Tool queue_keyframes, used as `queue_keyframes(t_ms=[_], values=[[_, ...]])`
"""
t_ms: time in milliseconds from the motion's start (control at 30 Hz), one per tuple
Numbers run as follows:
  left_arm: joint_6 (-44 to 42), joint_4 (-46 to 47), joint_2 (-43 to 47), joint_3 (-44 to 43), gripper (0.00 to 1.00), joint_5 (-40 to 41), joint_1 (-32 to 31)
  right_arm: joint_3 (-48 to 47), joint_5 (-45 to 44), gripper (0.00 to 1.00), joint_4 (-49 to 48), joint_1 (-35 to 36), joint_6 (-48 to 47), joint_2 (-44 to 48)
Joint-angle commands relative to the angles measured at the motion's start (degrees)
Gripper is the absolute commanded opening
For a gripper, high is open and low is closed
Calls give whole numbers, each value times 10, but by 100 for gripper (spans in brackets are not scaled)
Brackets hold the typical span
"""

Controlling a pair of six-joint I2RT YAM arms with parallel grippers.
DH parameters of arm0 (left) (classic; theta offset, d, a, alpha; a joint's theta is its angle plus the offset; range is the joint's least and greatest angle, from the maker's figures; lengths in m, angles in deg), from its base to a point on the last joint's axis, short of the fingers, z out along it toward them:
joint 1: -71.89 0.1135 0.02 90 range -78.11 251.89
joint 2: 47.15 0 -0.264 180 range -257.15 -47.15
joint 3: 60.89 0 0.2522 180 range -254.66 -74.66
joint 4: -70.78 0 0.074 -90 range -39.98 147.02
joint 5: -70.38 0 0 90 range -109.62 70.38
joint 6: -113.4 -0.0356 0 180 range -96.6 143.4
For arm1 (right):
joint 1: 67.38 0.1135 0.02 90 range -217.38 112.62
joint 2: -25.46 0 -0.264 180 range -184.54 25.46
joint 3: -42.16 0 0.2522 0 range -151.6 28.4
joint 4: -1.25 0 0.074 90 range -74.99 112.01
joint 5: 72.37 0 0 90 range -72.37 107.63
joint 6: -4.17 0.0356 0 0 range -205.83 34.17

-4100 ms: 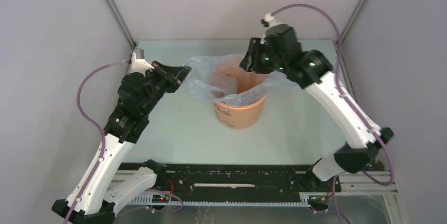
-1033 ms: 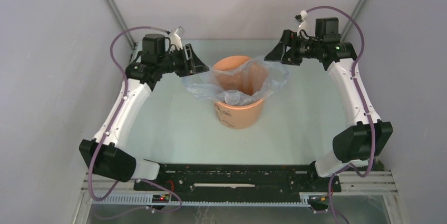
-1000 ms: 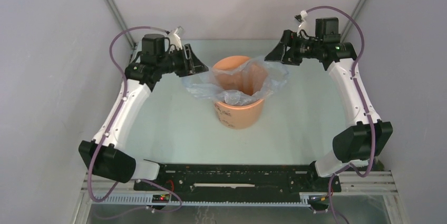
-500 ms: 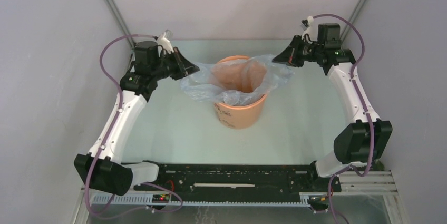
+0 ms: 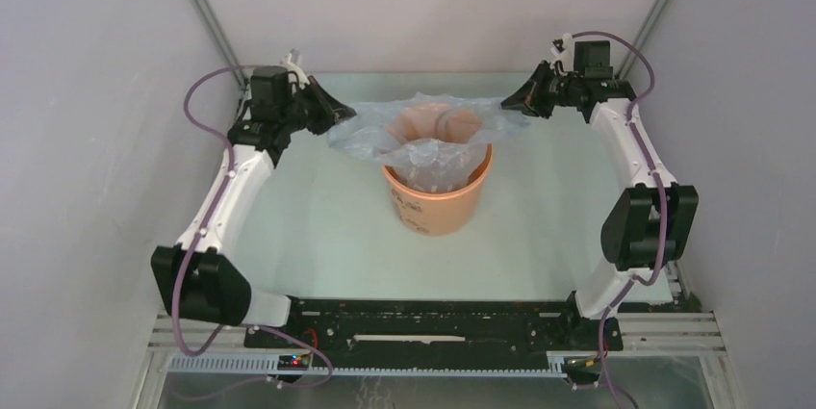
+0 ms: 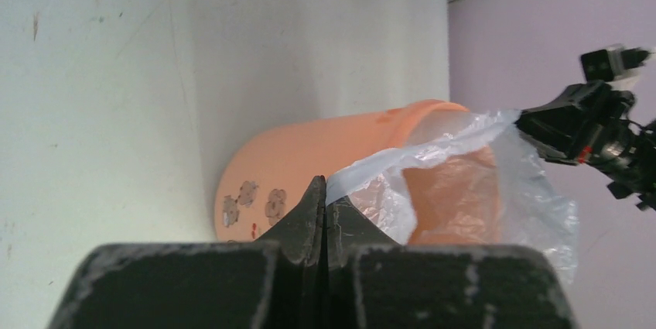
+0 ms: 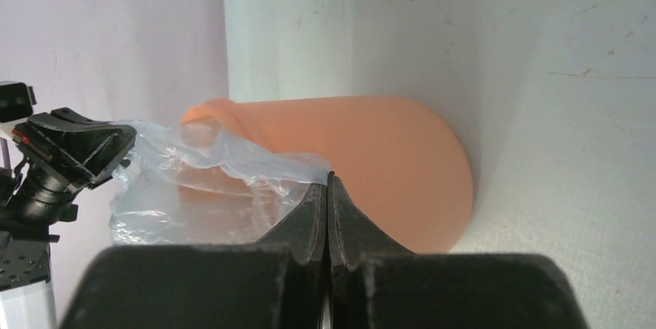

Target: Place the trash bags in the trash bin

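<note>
While L gripper (image 5: 348, 113), R gripper (image 5: 506, 102) pinch bag (image 5: 428, 152), it spans bin (image 5: 438, 205).

Bin (image 5: 438, 202) orange w/ small flower marks on side; bag (image 5: 366, 135) transl. pale blue-grey; table (image 5: 318, 226) pale green.

right tool (image 7: 329, 180): pinching trash bag (image 7: 182, 155) edge | trash bin (image 7: 387, 162): just beyond

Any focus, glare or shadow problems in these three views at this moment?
Top external: evenly lit and sharp, only faint sheen on the trash bag. Left wrist: the left hand is near, dark and soft; the trash bin throws a soft shadow on the table. Right wrist: the right hand likewise soft, bag highlights mild.
</note>
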Motion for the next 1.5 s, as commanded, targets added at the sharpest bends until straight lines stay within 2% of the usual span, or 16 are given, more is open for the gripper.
queue_keyframes(t_ms=[0, 267, 433, 500, 567, 600, 667, 733, 800, 867, 1000, 1133, 1267, 1367, 1467], values=[[13, -15, -40, -24, 0, 6, 5, -39, -19, 0, 19, -5, -3, -27], [-27, -31, -78, 10, 0, 18, 6, -43, -42, 0, 61, -6, -34, -62], [-31, -42, -64, 71, 0, -7, 4, 23, -45, 0, 63, -4, -49, -42], [-31, -43, -45, 90, 3, -30, 4, 50, -47, 1, 72, -4, -55, -23], [-32, -47, -21, 100, 14, -47, 4, 51, -49, 9, 95, -1, -60, -5], [-35, -55, -6, 98, 23, -49, 4, 43, -54, 16, 119, 1, -64, 5], [-42, -75, 23, 86, 44, -36, 4, 28, -74, 39, 152, 7, -74, 29], [-46, -97, 47, 67, 61, -16, 4, 17, -92, 58, 170, 7, -74, 56], [-50, -128, 66, 46, 77, 10, 4, 2, -106, 68, 197, 1, -70, 74], [-47, -156, 83, 36, 88, 38, 5, -22, -129, 75, 247, -7, -64, 85], [4, -199, 127, 33, 97, 86, 16, -55, -155, 86, 292, -26, -37, 120], [67, -204, 176, 31, 100, 106, 26, -53, -103, 97, 275, -40, 21, 167], [142, -150, 226, 69, 100, 80, 26, -3, -17, 100, 208, -34, 79, 209], [189, -94, 254, 112, 100, 48, 26, 22, -5, 99, 177, -7, 85, 225], [197, -80, 265, 131, 100, 41, 24, 47, -8, 98, 162, 35, 100, 226]])
